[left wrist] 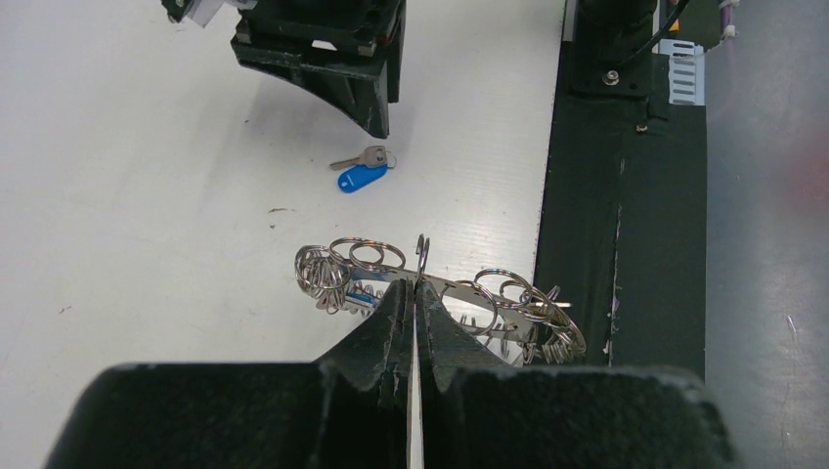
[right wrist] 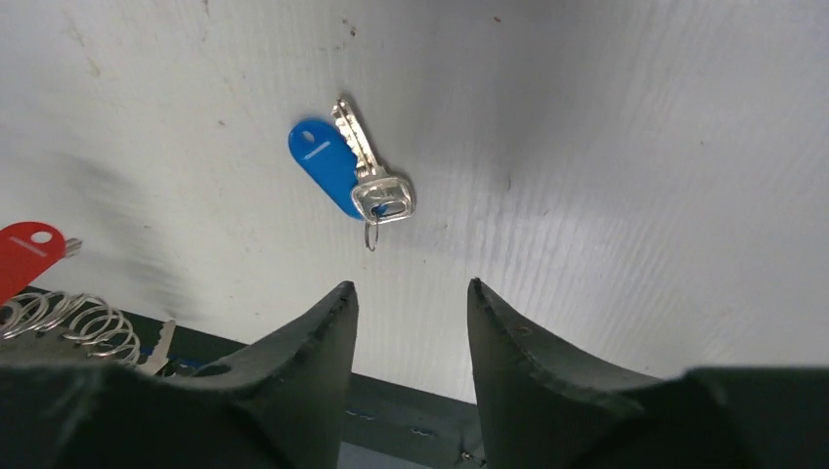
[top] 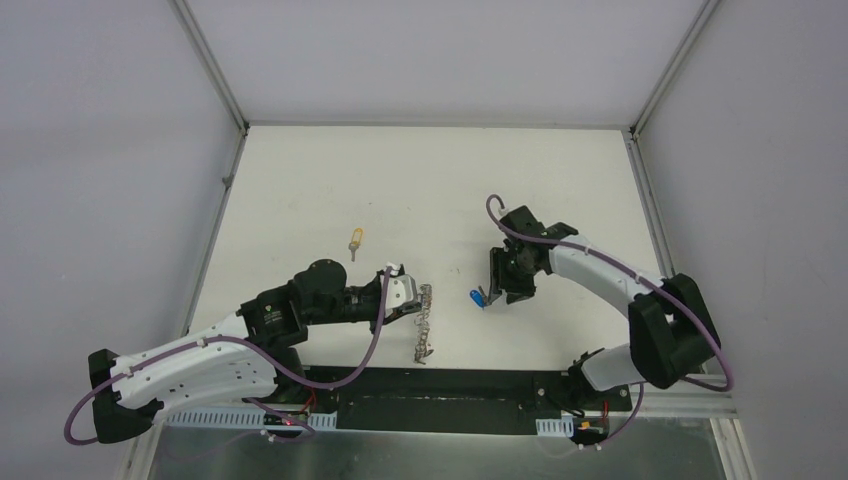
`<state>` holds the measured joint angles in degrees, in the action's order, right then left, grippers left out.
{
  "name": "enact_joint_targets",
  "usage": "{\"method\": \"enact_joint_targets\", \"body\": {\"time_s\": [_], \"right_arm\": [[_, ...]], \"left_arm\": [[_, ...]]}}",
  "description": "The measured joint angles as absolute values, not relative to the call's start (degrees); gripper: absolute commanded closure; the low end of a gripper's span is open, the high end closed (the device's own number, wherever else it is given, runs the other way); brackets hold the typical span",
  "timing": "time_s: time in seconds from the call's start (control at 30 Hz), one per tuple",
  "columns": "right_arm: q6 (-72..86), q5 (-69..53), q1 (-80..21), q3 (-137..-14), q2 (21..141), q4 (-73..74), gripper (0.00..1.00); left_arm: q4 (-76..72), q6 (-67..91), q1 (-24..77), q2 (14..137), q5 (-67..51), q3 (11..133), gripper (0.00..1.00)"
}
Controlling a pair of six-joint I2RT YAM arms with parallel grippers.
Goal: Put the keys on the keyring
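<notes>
Item 1, left gripper (left wrist: 415,293): sitting at lower centre of the left wrist frame, jaws pressing together on a thin edge of the keyring (left wrist: 318,274), whose coils are fanning out to both sides of the fingertips, near the black strip (left wrist: 577,244) at right

Item 2, right gripper (right wrist: 411,293): hovering at lower centre of the right wrist frame, jaws standing apart, holding nothing

Item 3, blue-tagged key (right wrist: 352,176): lying flat on the white table (top: 300,180), just above the parted jaws in frame, apart from the keyring

Item 4, yellow-headed key (top: 354,241): lying alone left of centre in the top view, well apart from both grippers

Item 5, red tag (right wrist: 24,254): showing at the left edge of the right wrist frame, just above the coils
</notes>
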<state>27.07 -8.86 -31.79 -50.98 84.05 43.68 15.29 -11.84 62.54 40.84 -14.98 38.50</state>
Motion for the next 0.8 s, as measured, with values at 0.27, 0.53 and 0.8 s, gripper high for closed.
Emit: {"method": "enact_joint_targets", "body": {"time_s": [0.27,0.53,0.8], "right_arm": [[27.8,-11.2,-31.6,-49.2,76.2,44.6,0.53],[31.9,-17.1,-31.6,-45.3,80.6,41.0,0.47],[33.0,-15.0,-35.0,-49.2,86.1,40.8,0.55]], "left_arm": [[15.3,-12.0,62.5,40.9,-15.0,38.5,1.00],[15.3,-12.0,62.5,40.9,-15.0,38.5,1.00],[15.3,-12.0,62.5,40.9,-15.0,38.5,1.00]]}}
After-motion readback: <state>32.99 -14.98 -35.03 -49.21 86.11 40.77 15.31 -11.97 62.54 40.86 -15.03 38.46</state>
